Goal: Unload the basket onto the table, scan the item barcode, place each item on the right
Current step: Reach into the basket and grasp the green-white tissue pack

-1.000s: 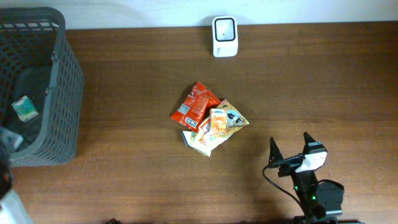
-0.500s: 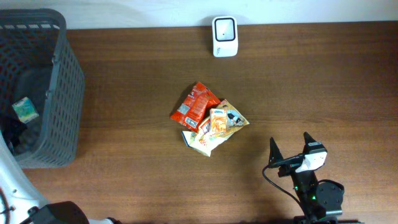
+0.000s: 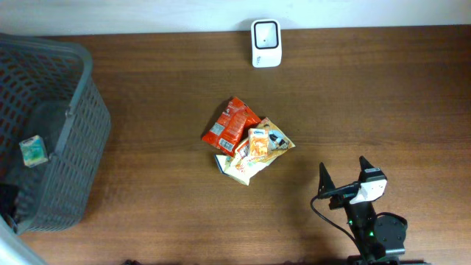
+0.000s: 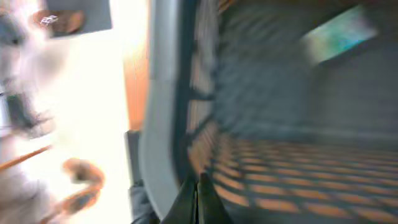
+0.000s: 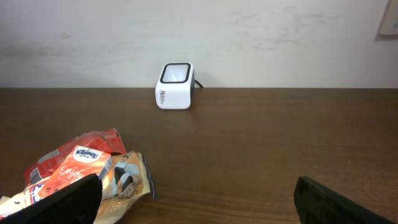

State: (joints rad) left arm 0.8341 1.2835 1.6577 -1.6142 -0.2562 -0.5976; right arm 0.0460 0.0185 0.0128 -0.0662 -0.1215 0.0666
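The white barcode scanner (image 3: 265, 43) stands at the table's far edge, and also shows in the right wrist view (image 5: 174, 86). A pile of snack packets (image 3: 246, 143), red, orange and tan, lies mid-table; the same pile (image 5: 81, 168) shows low left in the right wrist view. My right gripper (image 3: 343, 166) rests near the front right, open and holding nothing, its fingers (image 5: 62, 200) spread wide and pointing toward the scanner. My left gripper (image 4: 198, 182) is shut, its tips pressed together against the grey basket's mesh wall (image 4: 186, 93). That view is badly blurred.
The grey mesh basket (image 3: 73, 132) sits skewed at the table's left edge with a small green packet (image 3: 33, 149) inside, a teal blur (image 4: 339, 30) in the left wrist view. A pale wall runs behind the scanner.
The basket has swung and slid to the right, its near end turning outward. The left arm's white parts still show at the lower left corner of the overhead view. The right arm and pile have not moved.
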